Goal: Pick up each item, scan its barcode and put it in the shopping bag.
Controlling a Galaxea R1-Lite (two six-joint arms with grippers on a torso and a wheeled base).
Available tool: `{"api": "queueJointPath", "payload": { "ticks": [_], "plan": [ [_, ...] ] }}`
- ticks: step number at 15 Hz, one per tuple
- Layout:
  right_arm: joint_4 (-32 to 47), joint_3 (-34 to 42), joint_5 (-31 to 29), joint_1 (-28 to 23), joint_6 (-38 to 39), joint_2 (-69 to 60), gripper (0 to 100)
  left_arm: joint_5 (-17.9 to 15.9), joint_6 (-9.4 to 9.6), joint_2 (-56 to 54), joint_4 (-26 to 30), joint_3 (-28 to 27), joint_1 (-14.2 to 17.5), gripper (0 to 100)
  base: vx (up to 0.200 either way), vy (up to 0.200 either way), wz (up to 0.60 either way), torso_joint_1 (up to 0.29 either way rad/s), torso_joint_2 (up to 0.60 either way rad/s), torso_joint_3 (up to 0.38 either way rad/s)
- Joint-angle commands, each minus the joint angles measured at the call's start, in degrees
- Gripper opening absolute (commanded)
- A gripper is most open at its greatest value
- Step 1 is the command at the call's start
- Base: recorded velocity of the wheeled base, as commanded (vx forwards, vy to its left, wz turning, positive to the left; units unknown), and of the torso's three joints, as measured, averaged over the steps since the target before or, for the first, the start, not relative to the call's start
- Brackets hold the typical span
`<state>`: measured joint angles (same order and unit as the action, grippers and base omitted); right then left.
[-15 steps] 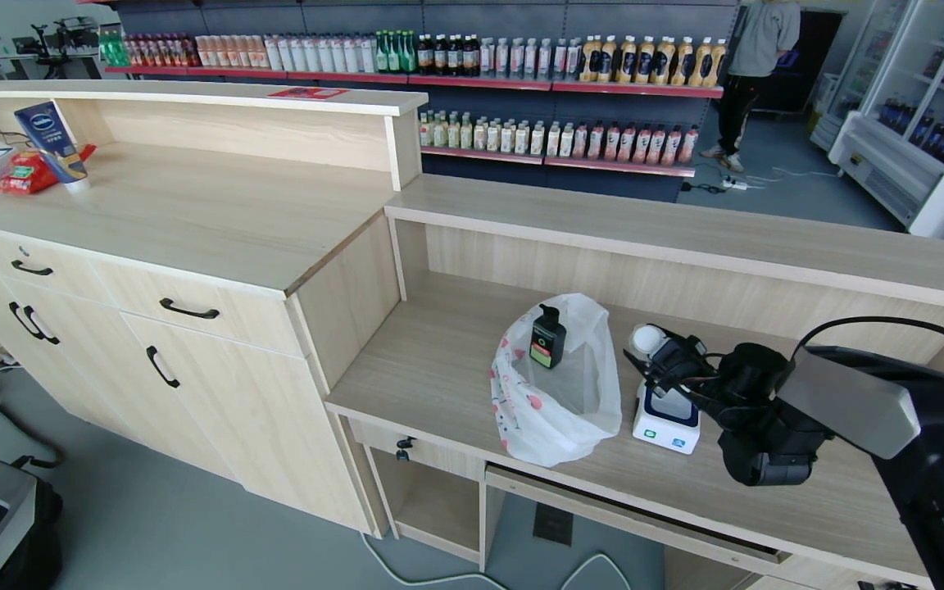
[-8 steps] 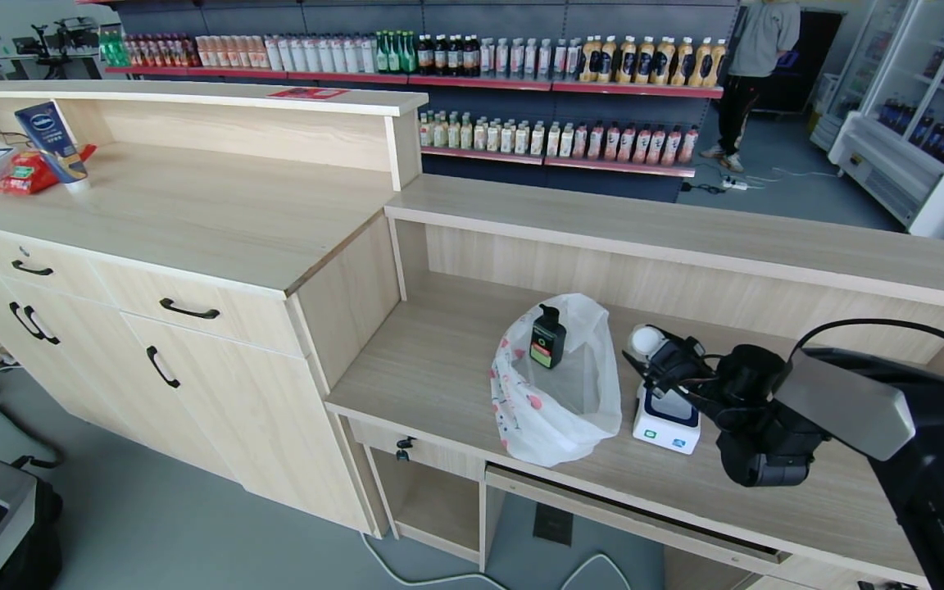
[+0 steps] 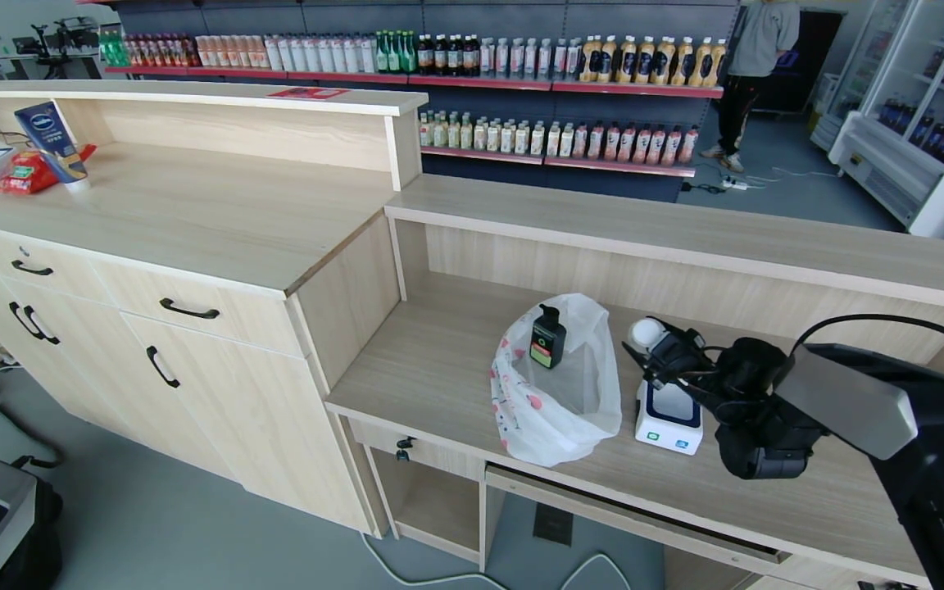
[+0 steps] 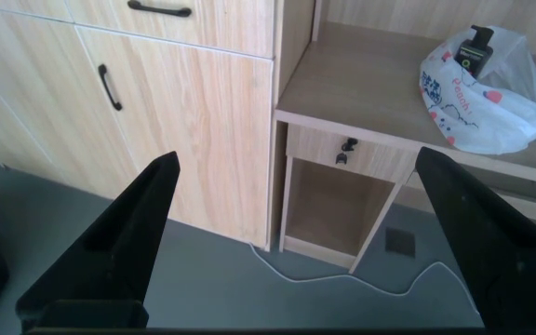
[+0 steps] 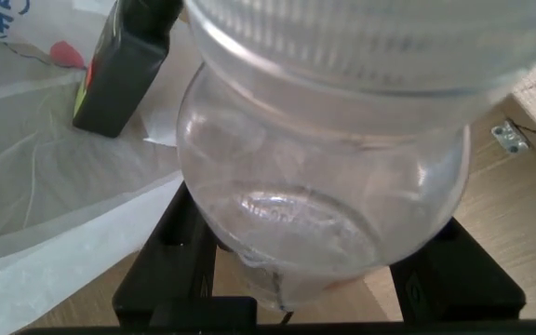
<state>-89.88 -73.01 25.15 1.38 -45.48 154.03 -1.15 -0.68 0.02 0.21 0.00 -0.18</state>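
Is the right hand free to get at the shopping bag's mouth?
Likely yes: the right hand holds the clear bottle beside the shopping bag; its open mouth has nothing over it.

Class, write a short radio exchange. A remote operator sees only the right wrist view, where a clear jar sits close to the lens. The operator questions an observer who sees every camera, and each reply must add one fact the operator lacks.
Operator: Where is my jar relative to the scanner?
Observer: The right gripper holds the clear jar over the far edge of the white scanner.
Operator: And the other arm?
Observer: The left gripper hangs open, high over the floor in front of the cabinet, well away from the shopping bag.
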Motion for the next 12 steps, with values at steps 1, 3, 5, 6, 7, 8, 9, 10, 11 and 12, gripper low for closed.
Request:
{"api": "queueJointPath", "payload": {
  "ticks": [1, 3, 5, 6, 7, 8, 9, 10, 11, 12],
  "plan": [
    [-0.12, 0.41, -0.01, -0.15, -0.04, -4.88, 0, 0.00, -0.02, 0.06, -0.03, 0.00, 0.01, 100, 0.000, 0.000, 0.00, 0.000, 0.00, 0.000],
    [-0.12, 5.07, -2.03, -0.50, 2.07, -12.70, 0, 0.00, -0.02, 0.06, -0.03, 0.00, 0.01, 100, 0.000, 0.000, 0.00, 0.000, 0.00, 0.000],
    [-0.12, 8.15, -5.46, -0.32, 5.93, -17.80, 0, 0.00, -0.02, 0.06, -0.03, 0.00, 0.01, 100, 0.000, 0.000, 0.00, 0.000, 0.00, 0.000],
    [4.89, 11.05, -12.67, 0.29, 9.71, -24.39, 0, 0.00, -0.02, 0.06, -0.03, 0.00, 0.01, 100, 0.000, 0.000, 0.00, 0.000, 0.00, 0.000],
    [11.04, 12.01, -18.82, 0.47, 10.15, -28.26, 0, 0.00, -0.02, 0.06, -0.03, 0.00, 0.01, 100, 0.000, 0.000, 0.00, 0.000, 0.00, 0.000],
    [16.84, 13.24, -24.71, 0.64, 10.68, -31.86, 0, 0.00, -0.02, 0.06, -0.03, 0.00, 0.01, 100, 0.000, 0.000, 0.00, 0.000, 0.00, 0.000],
    [21.68, 15.44, -27.35, 1.26, 13.23, -35.55, 0, 0.00, -0.02, 0.06, 0.06, 0.00, 0.01, 100, 0.000, 0.000, 0.00, 0.000, 0.00, 0.000],
    [24.84, 17.99, -27.61, 1.61, 16.48, -38.19, 0, 0.00, -0.02, 0.06, -0.03, 0.00, 0.01, 100, 0.000, 0.000, 0.00, 0.000, 0.00, 0.000],
    [27.39, 20.89, -28.14, 1.96, 18.32, -40.91, 0, 0.00, -0.02, 0.06, -0.03, 0.00, 0.01, 100, 0.000, 0.000, 0.00, 0.000, 0.00, 0.000],
    [30.38, 22.74, -29.37, 2.05, 18.68, -43.55, 0, 0.00, -0.02, 0.06, -0.03, 0.00, 0.01, 100, 0.000, 0.000, 0.00, 0.000, 0.00, 0.000]
  ]
}}
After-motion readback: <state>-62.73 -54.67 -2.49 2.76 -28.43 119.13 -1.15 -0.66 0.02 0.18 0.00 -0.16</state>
